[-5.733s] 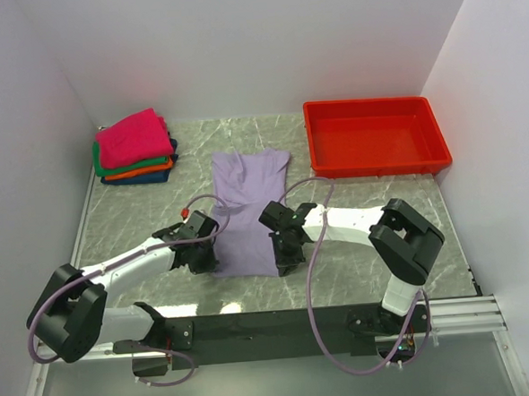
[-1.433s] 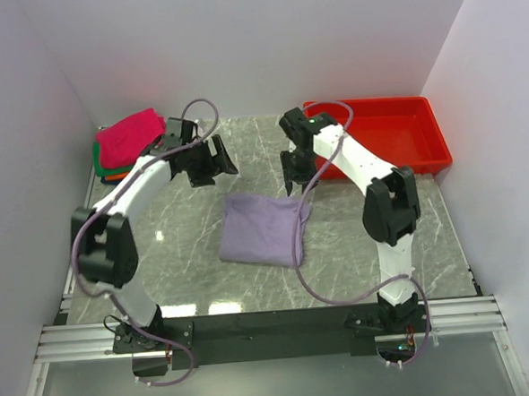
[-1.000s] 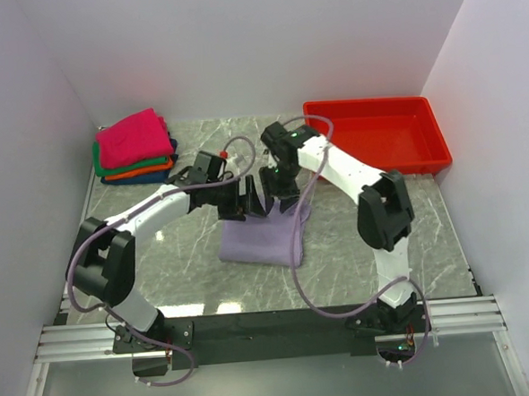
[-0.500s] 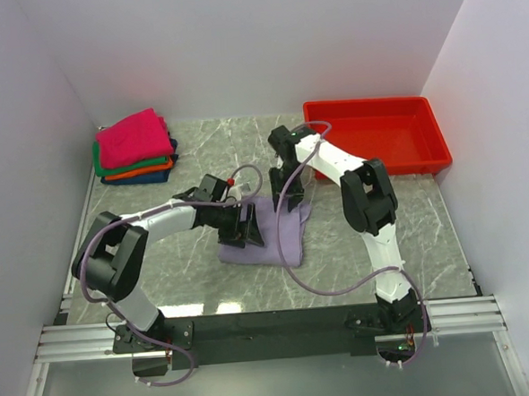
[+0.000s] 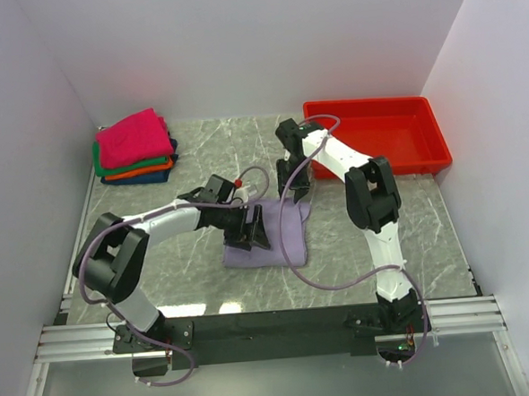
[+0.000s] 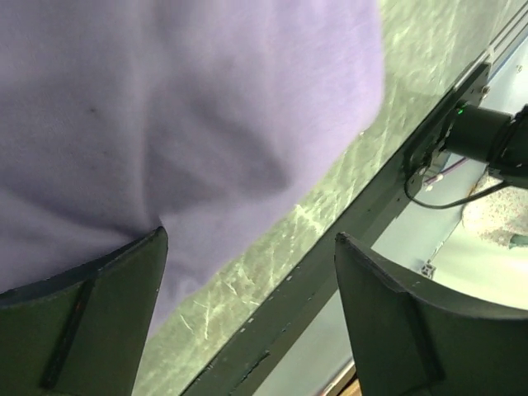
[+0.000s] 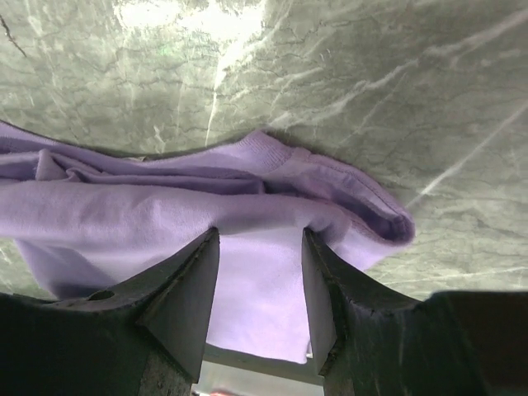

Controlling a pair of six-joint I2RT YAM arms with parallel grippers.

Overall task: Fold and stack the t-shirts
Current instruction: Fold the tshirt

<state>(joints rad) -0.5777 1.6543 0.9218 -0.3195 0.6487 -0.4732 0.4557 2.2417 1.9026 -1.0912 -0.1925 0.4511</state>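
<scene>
Left gripper (image 5: 254, 227) has slid rightward over the folded lavender t-shirt (image 5: 283, 242), released wide; right gripper (image 5: 292, 183), fingers parted, straddles its far edge on the bench (image 5: 160, 258).

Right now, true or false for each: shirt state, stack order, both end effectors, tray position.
1. The lavender t-shirt lies folded on the table. True.
2. A green shirt tops the stack. False: the magenta-pink t-shirt is on top.
3. The left end effector is open over the lavender t-shirt. True.
4. The right end effector is shut on the tray's rim. False: it is open at the lavender t-shirt's far edge.
5. The red tray sits far left. False: it sits far right; the stack is far left.
</scene>
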